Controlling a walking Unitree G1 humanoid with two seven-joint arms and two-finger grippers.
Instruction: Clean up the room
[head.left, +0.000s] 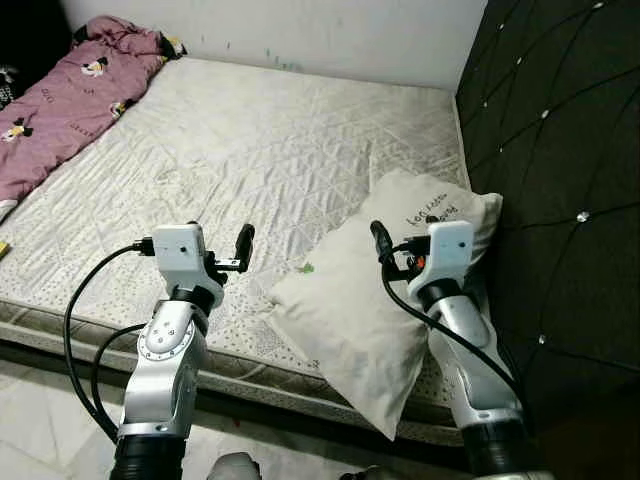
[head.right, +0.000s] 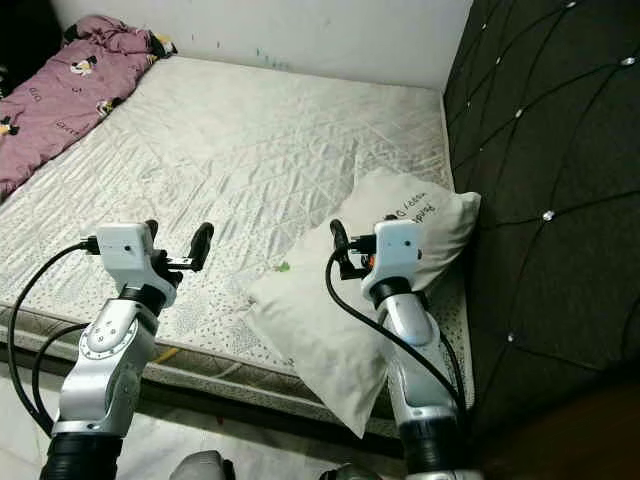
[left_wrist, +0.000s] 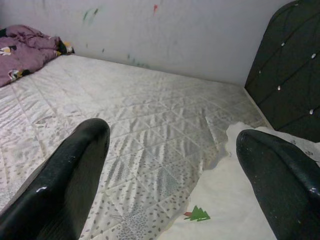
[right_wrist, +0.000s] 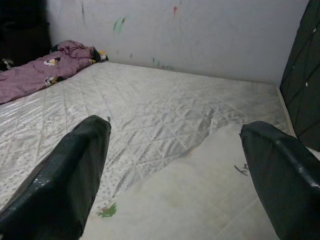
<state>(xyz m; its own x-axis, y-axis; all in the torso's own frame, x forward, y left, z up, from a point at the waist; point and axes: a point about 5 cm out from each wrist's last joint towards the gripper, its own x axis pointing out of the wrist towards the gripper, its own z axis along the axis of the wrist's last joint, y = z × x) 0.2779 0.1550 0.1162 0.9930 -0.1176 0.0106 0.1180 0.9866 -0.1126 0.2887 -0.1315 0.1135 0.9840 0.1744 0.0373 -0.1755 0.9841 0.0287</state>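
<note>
Where it overhangs the mattress (head.left: 250, 140), white pillow (head.left: 370, 300) sags.

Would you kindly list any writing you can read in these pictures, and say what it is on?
Pillow: a short line of dark handwritten-style lettering near its corner by the headboard, too small and blurred to read.
Purple blanket: cartoon figures and small pale marks, no legible words.
Nothing else bears text.
</note>
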